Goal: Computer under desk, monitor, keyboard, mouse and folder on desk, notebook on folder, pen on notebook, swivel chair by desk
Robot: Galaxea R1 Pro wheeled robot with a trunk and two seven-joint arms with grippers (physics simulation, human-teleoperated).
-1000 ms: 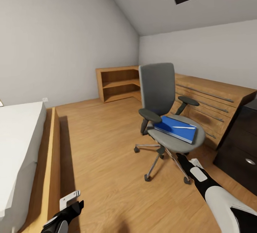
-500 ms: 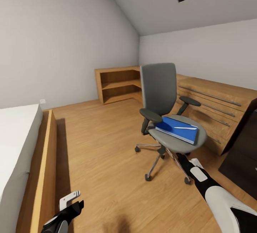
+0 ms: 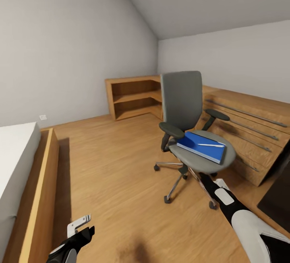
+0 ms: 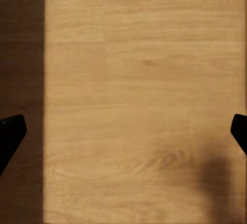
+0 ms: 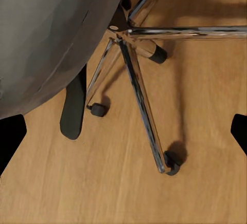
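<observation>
The swivel chair (image 3: 189, 122) stands on the wooden floor (image 3: 117, 158) at about two o'clock from the robot, with low wooden drawers (image 3: 249, 122) just behind it. On its grey seat lies the blue folder (image 3: 201, 145), and a pen (image 3: 211, 144) rests on top of that. An open shelf unit (image 3: 133, 96) sits in the far corner at twelve o'clock; the bed (image 3: 20, 174) runs along at nine o'clock. The right gripper (image 5: 123, 131) hangs with jaws wide apart over the chair's chrome base (image 5: 139, 80) and casters. The left gripper (image 4: 123, 131), jaws also spread, holds nothing above bare floorboards.
</observation>
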